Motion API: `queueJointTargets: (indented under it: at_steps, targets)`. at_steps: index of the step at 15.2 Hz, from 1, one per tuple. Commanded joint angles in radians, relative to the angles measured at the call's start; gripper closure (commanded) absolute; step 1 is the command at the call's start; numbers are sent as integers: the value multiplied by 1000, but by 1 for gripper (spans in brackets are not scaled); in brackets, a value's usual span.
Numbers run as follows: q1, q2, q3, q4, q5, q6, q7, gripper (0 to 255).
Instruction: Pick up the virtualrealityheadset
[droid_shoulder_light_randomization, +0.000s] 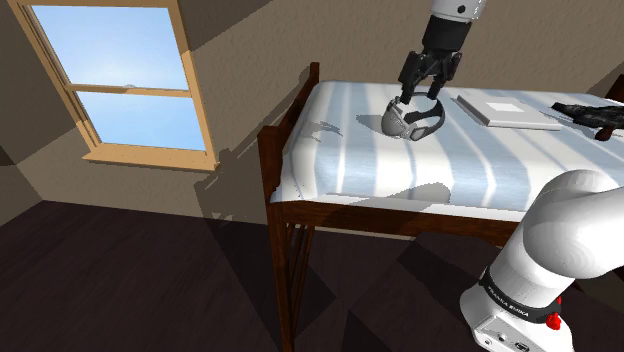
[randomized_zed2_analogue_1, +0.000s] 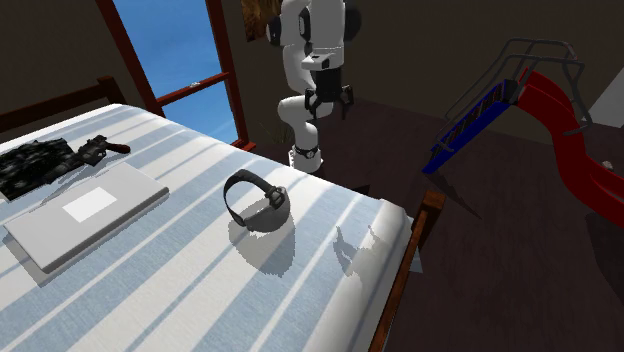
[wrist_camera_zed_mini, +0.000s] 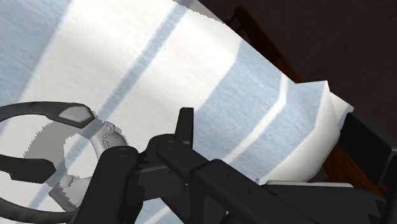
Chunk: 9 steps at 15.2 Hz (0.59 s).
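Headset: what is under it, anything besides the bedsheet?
The headset rests directly on the striped bed; sheet shows through its strap loop. The patch beneath its visor is covered, so unchecked.

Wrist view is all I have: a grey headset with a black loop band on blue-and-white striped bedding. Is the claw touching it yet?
Observer: No. In the second exterior view the black claw hangs in the air, clear of the grey headset with the black band.
Operator: Is anything lying near the headset that I could hit?
Observer: A flat, pale rectangular slab lies on the striped bed, to the headset's right in the shoulder view and apart from it.
Operator: Anything past that?
Observer: A lumpy black object lies further right still, beyond the slab.
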Motion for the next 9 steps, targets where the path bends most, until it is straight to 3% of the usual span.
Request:
queueJointTargets:
  at_steps: [1,9]
  targets:
    - [0,0,0,0,0,0,0,0]
    - [2,146,-189,-12,-93,152,-288,0]
